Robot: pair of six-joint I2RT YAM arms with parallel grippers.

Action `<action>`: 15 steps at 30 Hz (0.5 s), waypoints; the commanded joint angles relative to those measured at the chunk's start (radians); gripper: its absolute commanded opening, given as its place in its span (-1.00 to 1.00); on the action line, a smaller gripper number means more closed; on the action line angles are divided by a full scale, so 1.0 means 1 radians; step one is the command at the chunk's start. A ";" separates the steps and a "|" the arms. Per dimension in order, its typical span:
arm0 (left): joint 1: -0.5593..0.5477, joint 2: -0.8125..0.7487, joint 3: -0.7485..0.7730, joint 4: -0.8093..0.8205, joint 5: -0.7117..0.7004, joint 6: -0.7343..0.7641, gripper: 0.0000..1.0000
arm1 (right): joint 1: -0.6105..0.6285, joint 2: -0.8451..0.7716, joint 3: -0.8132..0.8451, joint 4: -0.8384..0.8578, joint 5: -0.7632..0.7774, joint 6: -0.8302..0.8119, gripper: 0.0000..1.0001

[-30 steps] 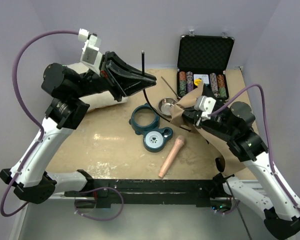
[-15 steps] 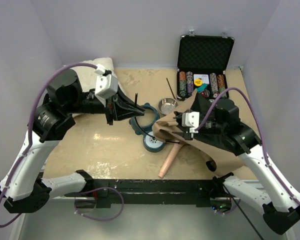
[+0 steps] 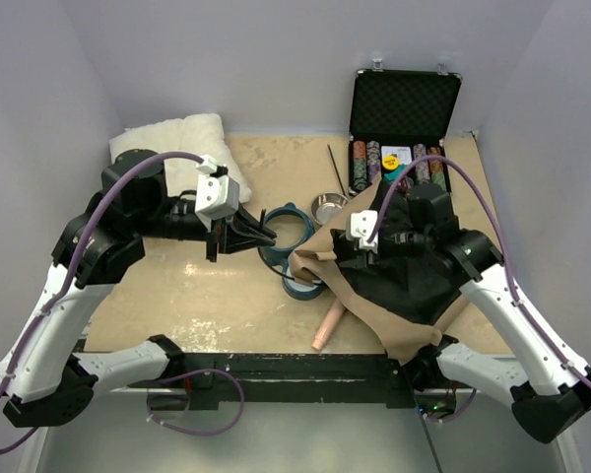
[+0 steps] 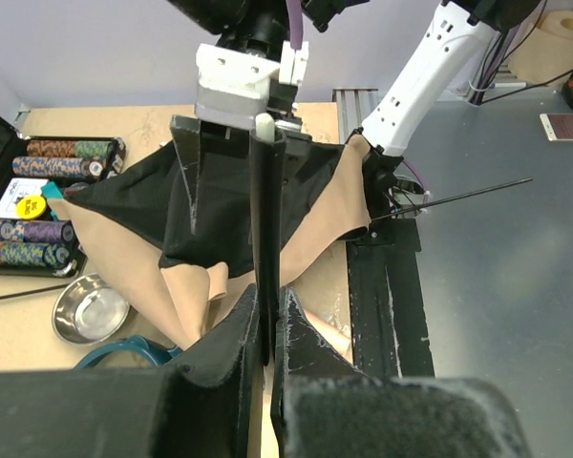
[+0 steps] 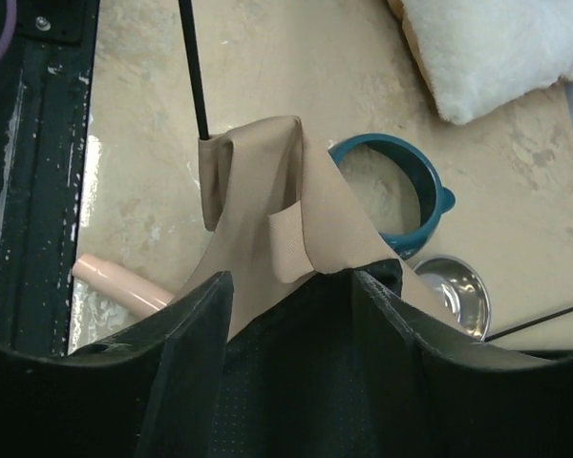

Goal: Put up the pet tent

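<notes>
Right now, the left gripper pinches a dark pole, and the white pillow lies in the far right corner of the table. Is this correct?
Not quite. The white pillow lies in the far left corner of the table, as the top external view shows. The left gripper does pinch a dark pole.

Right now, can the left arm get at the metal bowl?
Probably: the metal bowl lies uncovered just past the teal ring. But the left fingers are shut on a tent pole, so grasping means releasing it.
</notes>
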 commanded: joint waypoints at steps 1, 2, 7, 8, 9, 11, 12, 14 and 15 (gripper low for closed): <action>0.007 0.012 0.006 -0.050 0.008 0.005 -1.00 | 0.004 -0.056 -0.045 -0.015 0.010 -0.195 0.22; 0.006 0.012 0.008 -0.053 0.014 0.004 -1.00 | 0.003 -0.091 -0.086 0.012 0.014 -0.253 0.26; 0.006 0.004 0.006 -0.062 0.025 -0.007 -1.00 | 0.004 -0.256 -0.298 0.340 0.037 -0.311 0.41; 0.006 0.002 0.003 -0.061 0.028 -0.010 -1.00 | 0.003 -0.266 -0.316 0.362 0.033 -0.360 0.46; 0.007 0.001 0.002 -0.062 0.028 -0.010 -1.00 | 0.004 -0.276 -0.338 0.382 0.024 -0.391 0.53; 0.006 0.001 0.002 -0.064 0.028 -0.010 -1.00 | 0.004 -0.280 -0.373 0.443 0.020 -0.408 0.60; 0.007 0.001 0.003 -0.065 0.027 -0.012 -1.00 | 0.004 -0.274 -0.388 0.477 0.019 -0.408 0.60; 0.006 -0.002 0.003 -0.065 0.025 -0.013 -1.00 | 0.004 -0.242 -0.399 0.506 0.013 -0.429 0.56; 0.007 -0.001 0.003 -0.065 0.025 -0.015 -1.00 | 0.003 -0.224 -0.399 0.517 0.005 -0.436 0.53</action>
